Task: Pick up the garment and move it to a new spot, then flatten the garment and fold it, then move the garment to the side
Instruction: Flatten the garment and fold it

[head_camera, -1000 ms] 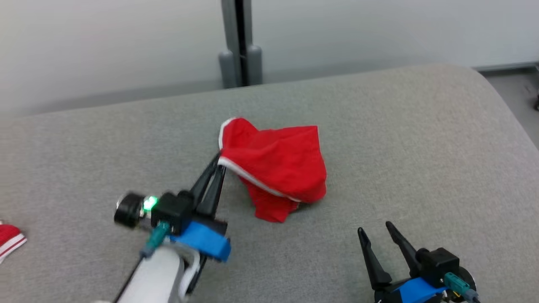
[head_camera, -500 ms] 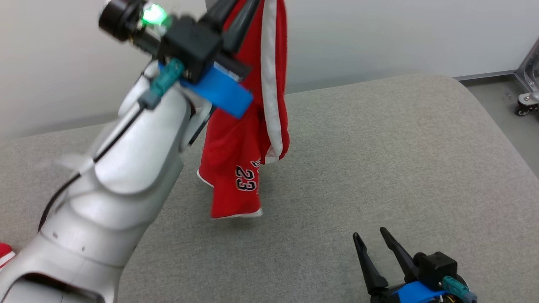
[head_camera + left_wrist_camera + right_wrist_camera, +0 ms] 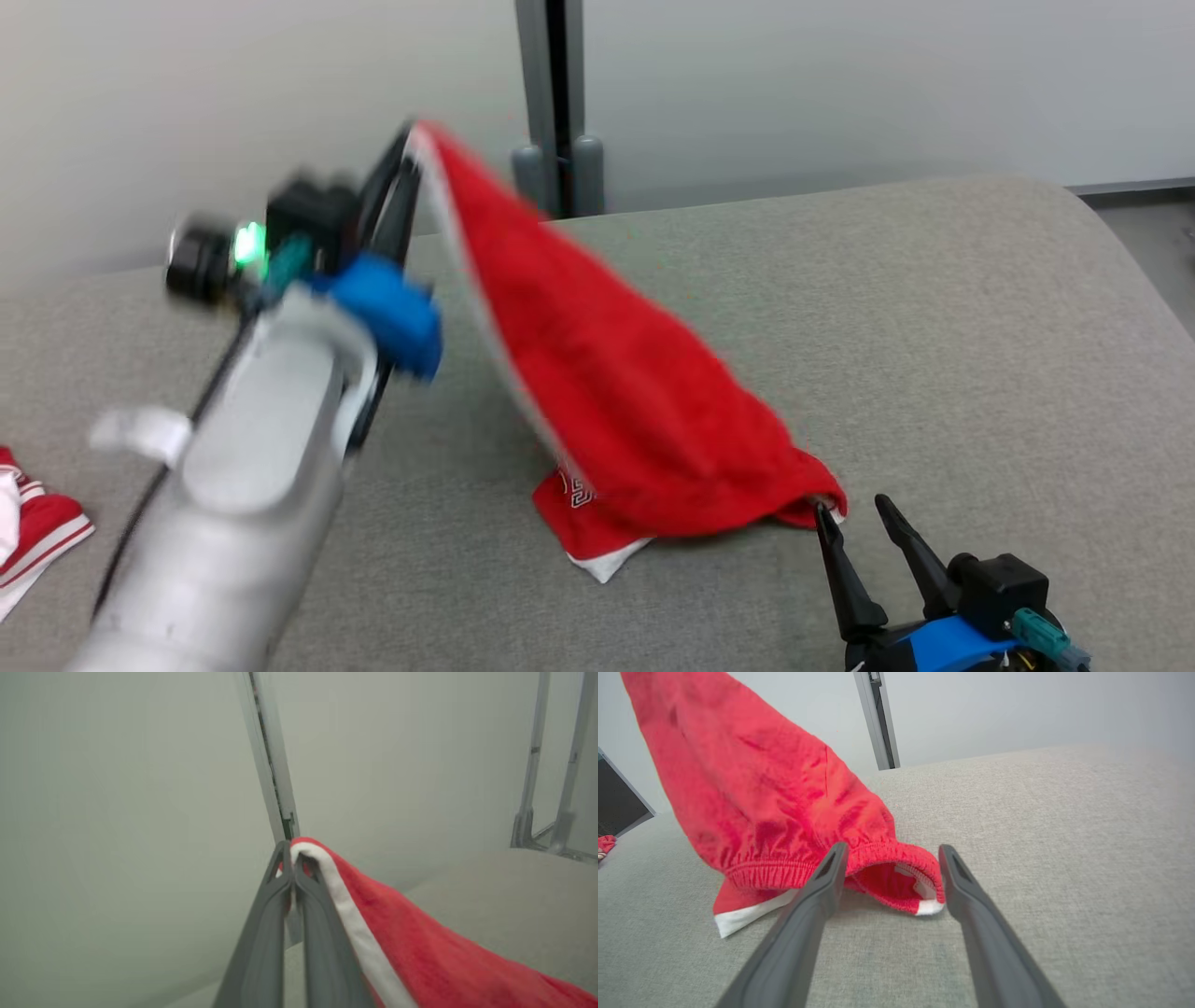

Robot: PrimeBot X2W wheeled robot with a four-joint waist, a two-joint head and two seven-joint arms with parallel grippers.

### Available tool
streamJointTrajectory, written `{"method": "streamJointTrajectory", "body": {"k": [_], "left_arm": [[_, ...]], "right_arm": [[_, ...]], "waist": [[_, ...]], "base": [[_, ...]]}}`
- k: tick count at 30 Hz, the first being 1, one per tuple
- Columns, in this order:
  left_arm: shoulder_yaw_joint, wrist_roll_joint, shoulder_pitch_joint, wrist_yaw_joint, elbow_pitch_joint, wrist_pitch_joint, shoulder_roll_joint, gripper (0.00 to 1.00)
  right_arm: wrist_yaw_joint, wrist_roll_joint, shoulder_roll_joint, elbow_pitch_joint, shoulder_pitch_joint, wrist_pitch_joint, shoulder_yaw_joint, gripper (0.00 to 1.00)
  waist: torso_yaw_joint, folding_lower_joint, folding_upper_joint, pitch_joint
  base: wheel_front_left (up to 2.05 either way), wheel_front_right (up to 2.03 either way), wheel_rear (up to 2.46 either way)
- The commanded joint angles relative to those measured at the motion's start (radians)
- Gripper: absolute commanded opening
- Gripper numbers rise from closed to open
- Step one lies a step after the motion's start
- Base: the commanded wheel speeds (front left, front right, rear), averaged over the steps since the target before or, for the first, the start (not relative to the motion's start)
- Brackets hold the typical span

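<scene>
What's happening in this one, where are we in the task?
The robot is partway through moving the red garment. Its left gripper is shut on the garment's white-trimmed edge and holds that end up in the air. The rest slopes down to the grey cushioned surface, where the elastic waistband end lies right at the tips of the right gripper, which is open and has not closed on it. Flattening and folding are not yet done. Another red-and-white piece of clothing lies at the far left.

The garment (image 3: 635,411) is bright red with white trim along its edge and hem, the cushion (image 3: 934,308) a flecked pale grey, and the other cloth (image 3: 42,532) red with white stripes.
</scene>
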Motion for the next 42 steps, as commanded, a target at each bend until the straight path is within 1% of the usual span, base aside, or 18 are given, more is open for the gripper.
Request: {"method": "streamJointTrajectory", "body": {"k": [1,3,6,9,10,11,14,19,24,29,32,37,42], "left_arm": [[0.011,-0.016,0.094,0.015,0.038,0.000,0.014,0.00],[0.033,-0.042,0.218,0.030,0.088,0.000,0.029,0.00],[0.092,-0.102,0.370,0.035,0.139,-0.001,0.031,0.00],[0.140,-0.109,0.462,0.052,0.122,-0.002,0.044,0.00],[0.157,-0.103,0.494,0.063,0.110,-0.001,0.049,0.41],[0.173,-0.097,0.521,0.072,0.095,-0.001,0.050,1.00],[0.226,-0.055,0.575,0.103,0.002,-0.001,0.048,1.00],[0.308,0.017,0.674,0.118,-0.139,-0.001,0.026,1.00],[0.387,0.073,0.765,0.084,-0.256,-0.002,-0.036,1.00],[0.440,0.121,0.838,0.042,-0.321,-0.001,-0.092,1.00],[0.452,0.148,0.864,0.022,-0.345,-0.001,-0.111,1.00],[0.444,0.184,0.882,-0.010,-0.351,-0.001,-0.126,1.00],[0.459,0.201,0.870,-0.026,-0.362,-0.001,-0.132,1.00]], "right_arm": [[0.000,-0.004,-0.001,-0.004,0.002,-0.001,-0.003,1.00],[0.000,-0.009,-0.001,-0.004,0.003,-0.001,-0.005,1.00],[0.000,-0.022,-0.001,-0.004,0.002,-0.001,-0.007,1.00],[0.000,-0.036,-0.001,0.000,0.002,-0.001,-0.008,1.00],[0.000,-0.041,-0.001,0.000,0.003,-0.001,-0.007,1.00],[0.000,-0.043,-0.001,0.001,0.004,-0.001,-0.006,1.00],[0.000,-0.046,-0.001,0.002,0.006,-0.001,0.001,1.00],[0.000,-0.034,-0.001,0.001,0.020,-0.001,0.034,1.00],[0.000,-0.006,-0.001,0.013,0.035,-0.001,0.092,1.00],[0.000,0.047,-0.002,0.077,0.029,-0.001,0.172,1.00],[0.000,0.082,-0.002,0.118,0.011,-0.001,0.191,1.00],[0.000,0.116,-0.002,0.151,-0.006,-0.001,0.176,1.00],[0.000,0.135,-0.001,0.174,-0.035,-0.001,0.160,1.00]], "waist": [[0.017,-0.0001,0.0000,0.005],[0.034,-0.0001,0.0000,0.007],[0.056,-0.0001,0.0000,0.012],[0.073,-0.0001,0.0000,0.011],[0.079,-0.0001,0.0000,0.009],[0.083,-0.0001,0.0000,0.007],[0.092,-0.0001,0.0000,0.000],[0.107,-0.0001,0.0000,-0.010],[0.130,-0.0001,0.0000,-0.022],[0.161,-0.0001,0.0000,-0.031],[0.188,-0.0001,0.0000,-0.029],[0.229,-0.0001,0.0000,-0.016],[0.255,-0.0001,0.0000,0.006]], "base": [[0.00,0.00,0.00],[0.00,0.00,0.00],[0.00,0.00,0.00],[0.00,0.00,0.00],[0.00,0.00,0.00],[0.00,0.00,0.00],[0.00,0.00,0.00],[0.00,0.00,0.00],[0.00,0.00,0.00],[0.00,0.00,0.00],[0.00,0.00,0.00],[0.00,0.00,0.00],[0.00,0.00,0.00]]}}
